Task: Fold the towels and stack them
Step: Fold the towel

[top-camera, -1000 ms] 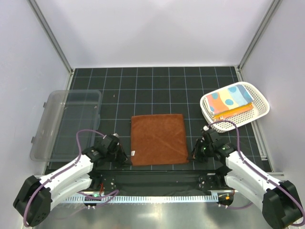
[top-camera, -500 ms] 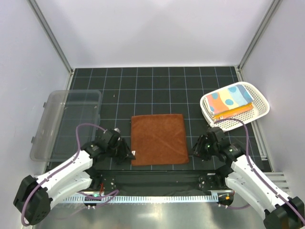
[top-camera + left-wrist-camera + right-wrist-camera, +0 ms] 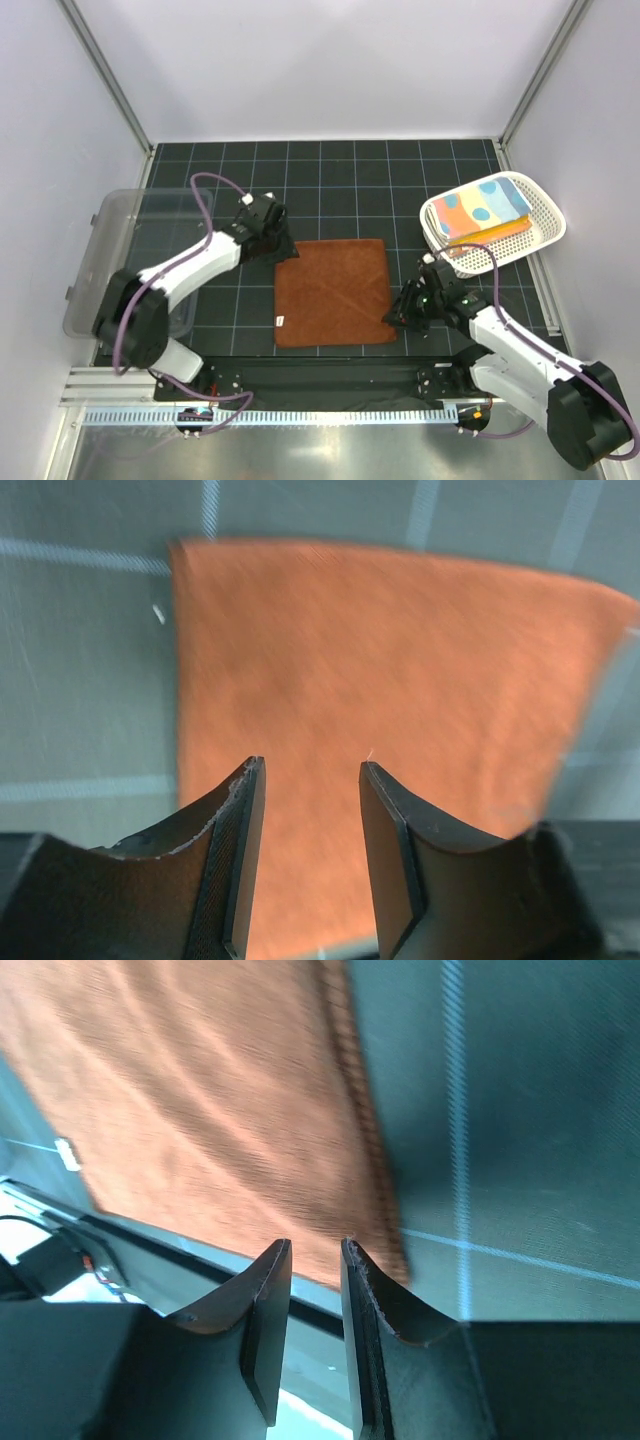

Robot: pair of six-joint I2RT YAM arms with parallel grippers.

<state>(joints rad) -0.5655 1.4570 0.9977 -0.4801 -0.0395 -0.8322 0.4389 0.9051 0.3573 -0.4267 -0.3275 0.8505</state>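
The brown towel (image 3: 333, 291) is lying flat on the desk (image 3: 330, 190), with the left tool (image 3: 305, 770) hanging over its far left corner, fingers well apart and gripping nothing, though that close view is coming out blurred. The right tool (image 3: 315, 1250) is sitting at the near right corner, fingers barely parted and empty, perhaps touching cloth. Folded towels (image 3: 485, 207) are lying in the basket (image 3: 545, 225), lower ones mostly hidden.
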